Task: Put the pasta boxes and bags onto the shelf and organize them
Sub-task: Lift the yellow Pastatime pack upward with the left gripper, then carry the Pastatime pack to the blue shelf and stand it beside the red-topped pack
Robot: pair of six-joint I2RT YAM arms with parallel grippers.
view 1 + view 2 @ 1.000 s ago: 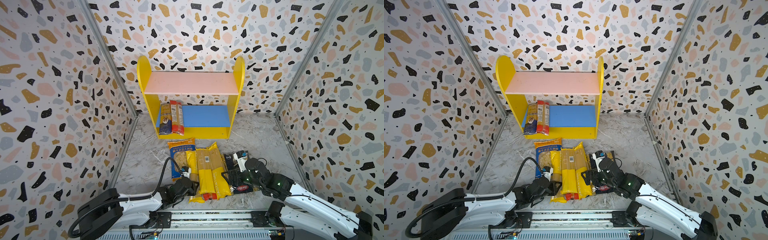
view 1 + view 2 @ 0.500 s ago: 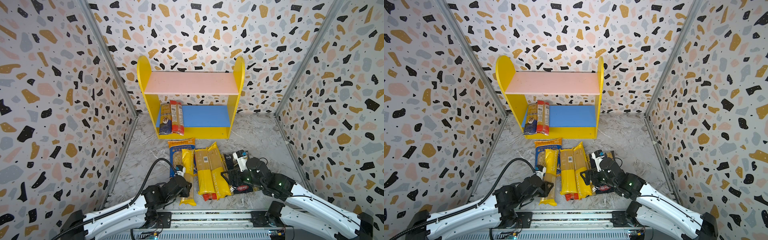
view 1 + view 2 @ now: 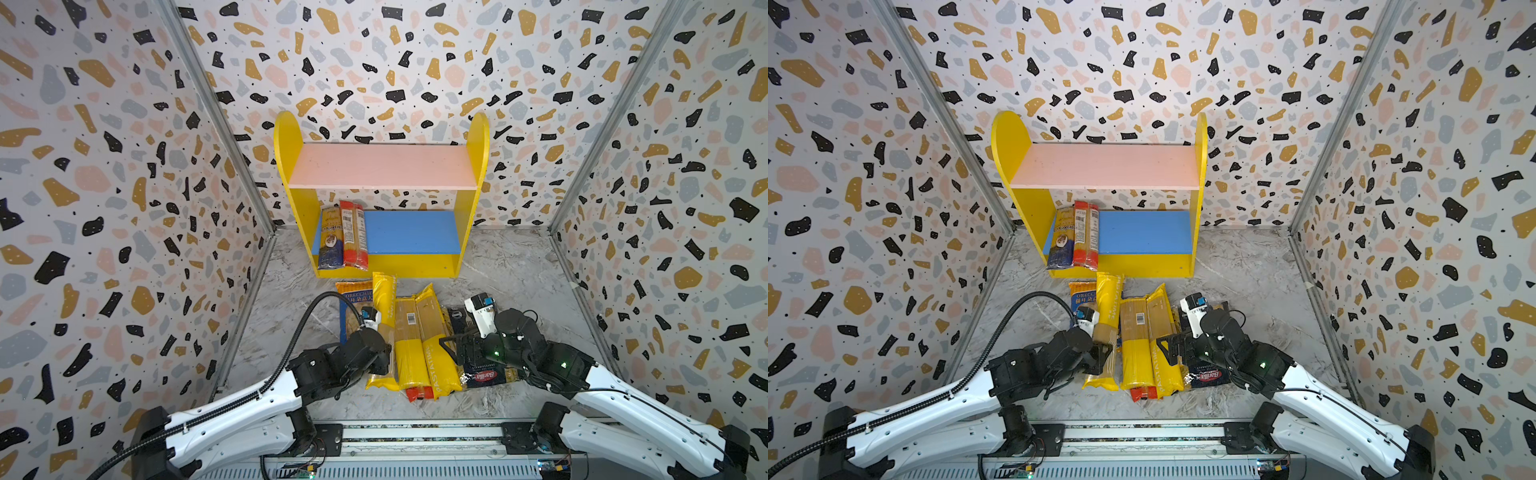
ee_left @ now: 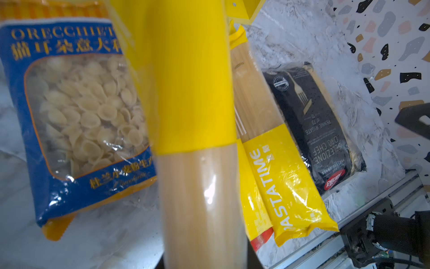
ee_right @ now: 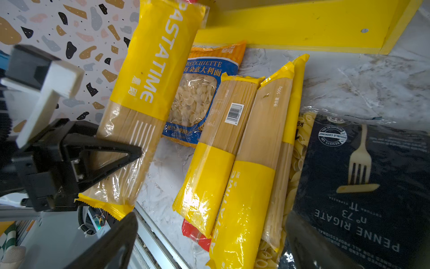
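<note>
the left fingers [image 5: 131,152] are closed almost fully on a yellow pack [image 3: 384,307], clamping its clear lower half. the pack is held above the desk [image 3: 511,270], lengthwise, with its far end close to the front of the shelf [image 3: 291,166] and one side over the edge of the orecchiette bag [image 4: 81,111], which lies flat on the desk.

just right of the held pack, the barcode pack [image 3: 409,332] and the outer yellow pack [image 3: 434,336] lie side by side and touching. they rest on a red pack [image 3: 417,392], of which only the near end shows. the barilla bag [image 3: 484,376] lies flat against the outer yellow pack, partly under it.

the right fingers [image 5: 307,242] are spread wide and hold nothing. they hang over the barilla bag and the outer yellow pack.

on the shelf's blue board [image 3: 411,230], a dark blue pack [image 3: 330,241] and a red shelf pack [image 3: 353,235] lean at the left end, touching each other, their lower ends over the board's front edge.
</note>
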